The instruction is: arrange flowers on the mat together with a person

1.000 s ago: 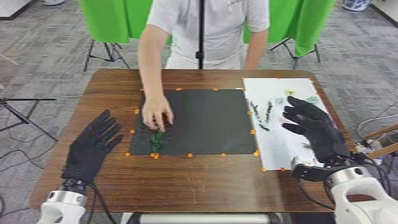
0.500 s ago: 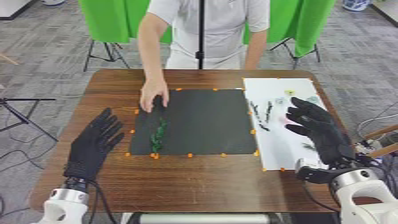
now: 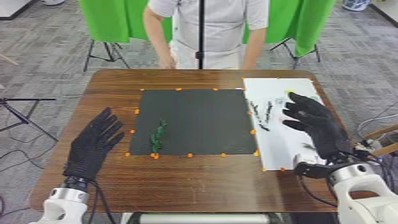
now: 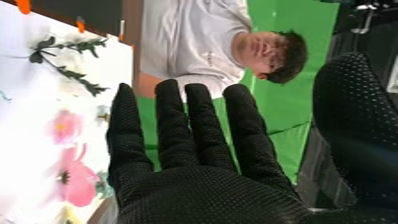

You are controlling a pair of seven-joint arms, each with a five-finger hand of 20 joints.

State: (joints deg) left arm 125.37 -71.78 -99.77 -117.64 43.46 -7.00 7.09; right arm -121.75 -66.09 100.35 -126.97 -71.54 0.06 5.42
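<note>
The right hand [image 3: 313,121] hides part of the white sheet [image 3: 277,152] under it, and a yellow bloom [image 4: 69,217] near its palm is cut off by the wrist view's edge.

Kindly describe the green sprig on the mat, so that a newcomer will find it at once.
On the brown table, find the dark mat edged with orange marks. Along its left side, nearer the robot, lies one green sprig. It is alone there, while the darker sprigs lie on the white sheet.
</note>
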